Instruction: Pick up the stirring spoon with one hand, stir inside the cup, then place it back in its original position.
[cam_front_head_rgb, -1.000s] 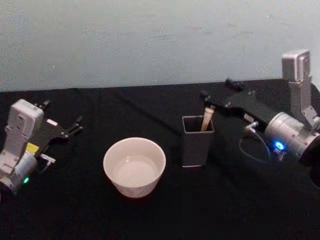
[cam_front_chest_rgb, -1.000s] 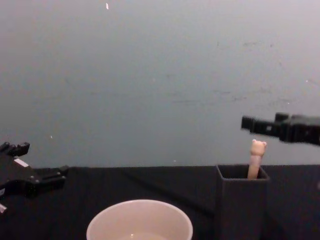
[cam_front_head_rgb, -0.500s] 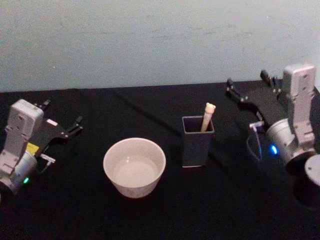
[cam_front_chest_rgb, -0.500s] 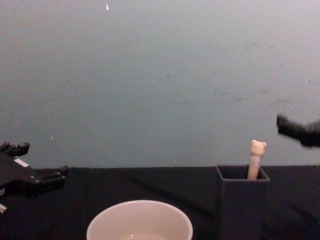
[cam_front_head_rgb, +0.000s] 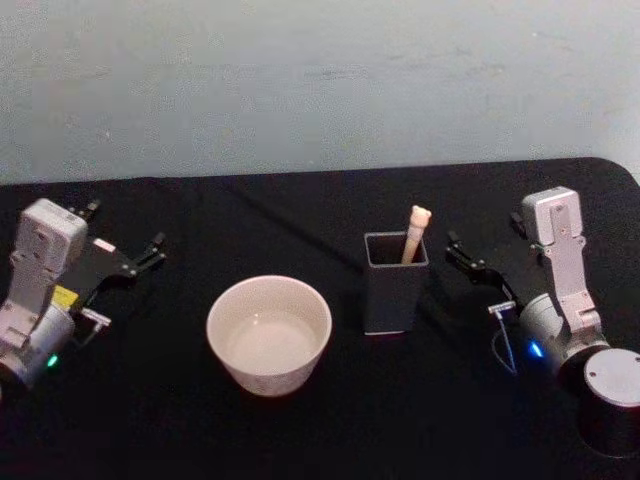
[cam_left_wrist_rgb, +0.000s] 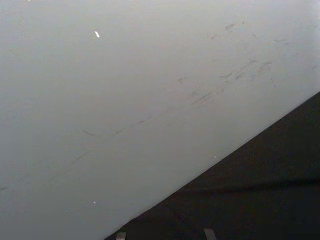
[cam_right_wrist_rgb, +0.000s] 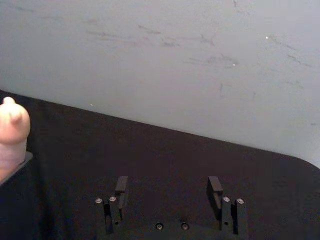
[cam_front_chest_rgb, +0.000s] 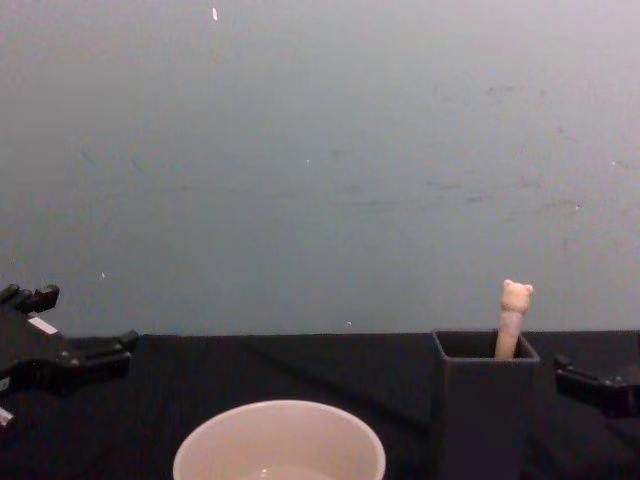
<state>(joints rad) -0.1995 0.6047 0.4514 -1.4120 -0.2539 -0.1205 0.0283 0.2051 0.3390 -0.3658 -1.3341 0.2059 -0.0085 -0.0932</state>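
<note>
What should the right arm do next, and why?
Probably let the right arm come to rest. The spoon stands in the holder again, the jaws are open and empty, and the gripper sits low, right of the holder. The cup waits to the holder's left; the left gripper stays parked at far left.

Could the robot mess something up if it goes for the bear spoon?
Maybe. The spoon leans in a narrow holder, and the open right gripper sits close beside it, so a sideways bump might tip the holder over. Only the little bear top with a bit of handle sticks out, so the fingers could slip off it. The cup stands near the holder's other side, so a falling holder might knock it.
</note>
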